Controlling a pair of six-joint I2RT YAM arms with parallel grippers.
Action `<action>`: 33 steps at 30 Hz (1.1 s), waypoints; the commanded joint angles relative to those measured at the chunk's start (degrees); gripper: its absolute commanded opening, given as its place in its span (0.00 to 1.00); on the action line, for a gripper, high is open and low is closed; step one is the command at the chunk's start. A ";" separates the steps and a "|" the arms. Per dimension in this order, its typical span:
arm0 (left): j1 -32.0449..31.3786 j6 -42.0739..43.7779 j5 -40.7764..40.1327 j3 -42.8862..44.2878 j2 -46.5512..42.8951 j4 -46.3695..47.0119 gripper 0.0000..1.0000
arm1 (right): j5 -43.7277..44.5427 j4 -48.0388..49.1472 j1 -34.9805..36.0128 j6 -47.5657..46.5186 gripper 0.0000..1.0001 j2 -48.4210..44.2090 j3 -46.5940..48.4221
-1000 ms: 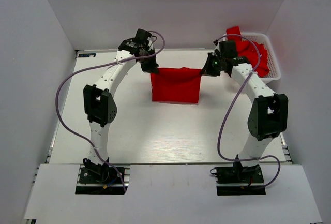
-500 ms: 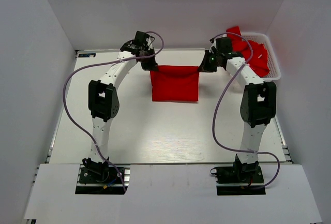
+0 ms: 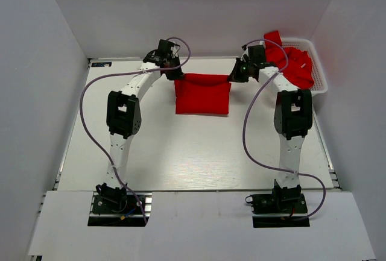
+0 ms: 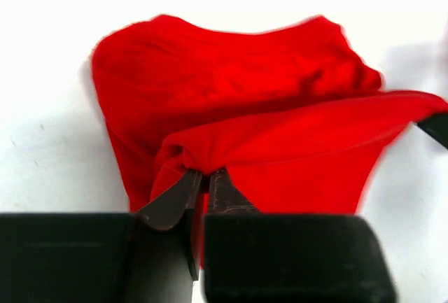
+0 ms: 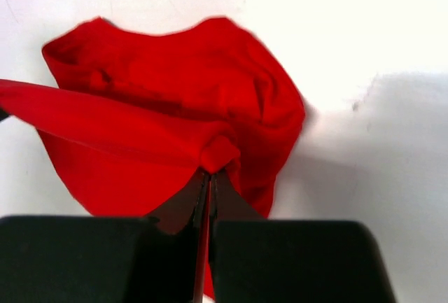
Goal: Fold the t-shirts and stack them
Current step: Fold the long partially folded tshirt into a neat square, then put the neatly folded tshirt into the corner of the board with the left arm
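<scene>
Left hand (image 3: 178,76) and right hand (image 3: 233,78) each pinch a corner of the half-folded red t-shirt (image 3: 202,98), with nothing stacked and more shirts (image 3: 297,65) waiting in the basket (image 3: 322,79).

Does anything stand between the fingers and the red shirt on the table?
Nothing visible does. The left gripper and right gripper each have fingers closed on a far corner of the red shirt; the basket stands apart, to the right.
</scene>
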 commanded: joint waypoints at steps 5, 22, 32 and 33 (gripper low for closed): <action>3.42 -1.79 -5.44 6.03 2.25 5.65 1.00 | -1.85 13.97 -1.20 1.83 0.53 7.93 10.11; 1.67 11.81 0.63 -6.77 -4.78 1.51 1.00 | -1.75 10.72 -1.12 -0.54 0.90 -19.91 -19.02; -0.61 12.88 -1.91 -8.98 0.14 3.54 0.92 | 1.15 7.11 -1.29 -2.65 0.90 -33.27 -33.90; -0.62 12.88 -1.92 -8.98 0.67 3.54 0.90 | 1.50 6.59 -1.38 -2.73 0.90 -34.24 -35.64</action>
